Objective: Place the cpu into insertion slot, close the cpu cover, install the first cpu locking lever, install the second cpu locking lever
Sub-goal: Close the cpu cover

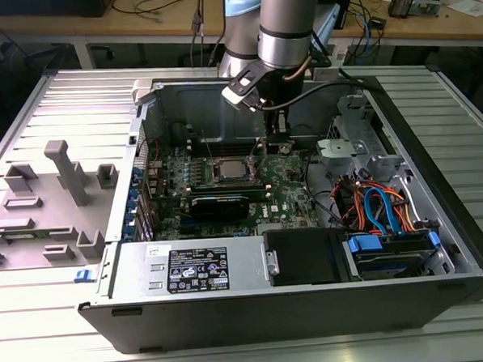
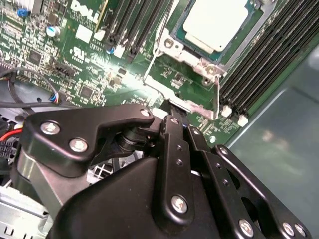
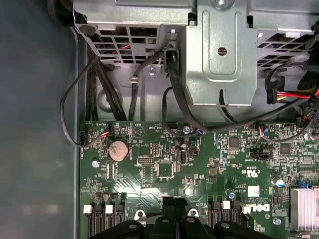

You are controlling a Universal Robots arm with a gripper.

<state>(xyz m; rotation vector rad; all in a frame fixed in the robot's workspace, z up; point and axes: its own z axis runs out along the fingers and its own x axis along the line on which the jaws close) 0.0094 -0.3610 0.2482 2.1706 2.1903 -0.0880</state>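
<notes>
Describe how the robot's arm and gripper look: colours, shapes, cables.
The arm is a silver-grey cylinder with a black band and a pale blue joint cap. A black cable loops from its wrist. The gripper is matte black: jointed flat bars on a rounded body, studded with silver screws.

Open computer case [image 1: 273, 317] lies on a ribbed metal table [image 1: 64, 344], mid-frame. Arm [image 1: 286, 24] enters from top centre. Gripper [image 1: 278, 145] hangs over the green board [image 1: 286, 191], just right of the cpu [image 1: 230, 170], which sits in the insertion slot [image 1: 212, 175]. Grey fixture [image 1: 60, 199] at frame left.
</notes>
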